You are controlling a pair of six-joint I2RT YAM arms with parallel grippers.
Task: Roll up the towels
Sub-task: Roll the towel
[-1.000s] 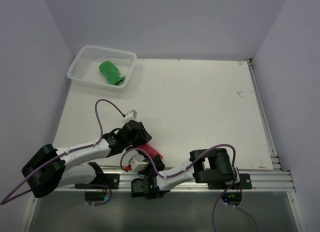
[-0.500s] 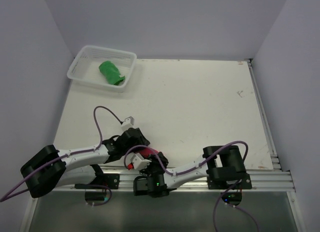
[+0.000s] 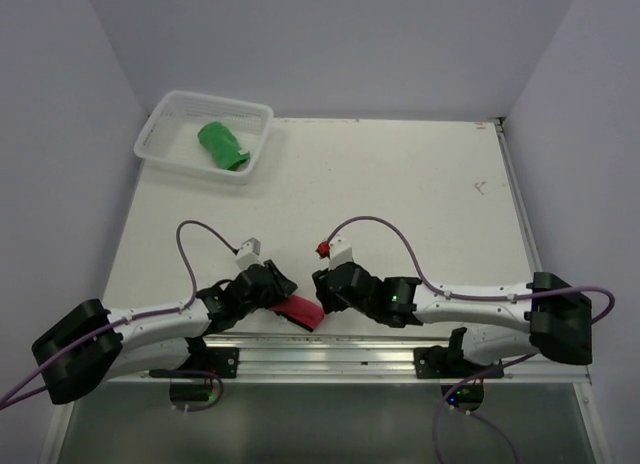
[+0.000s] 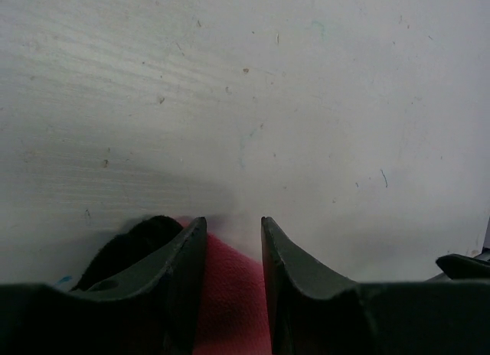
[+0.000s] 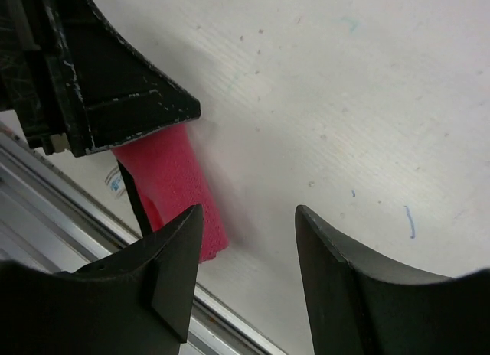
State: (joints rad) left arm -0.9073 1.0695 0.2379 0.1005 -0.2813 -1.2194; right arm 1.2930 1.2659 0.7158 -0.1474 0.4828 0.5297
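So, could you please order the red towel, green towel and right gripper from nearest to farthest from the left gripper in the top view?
1. red towel, in the left gripper
2. right gripper, just to its right
3. green towel, far in the basket

Rolled red towel, rolled green towel

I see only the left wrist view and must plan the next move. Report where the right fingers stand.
Observer: The right fingers are open, nothing between them, close beside the red towel.
Operator: Now locate the other towel.
Observer: The green towel lies in the white basket at the far left corner of the table.
Operator: Say where the red one sits.
Observer: At the near edge, next to the metal rail.
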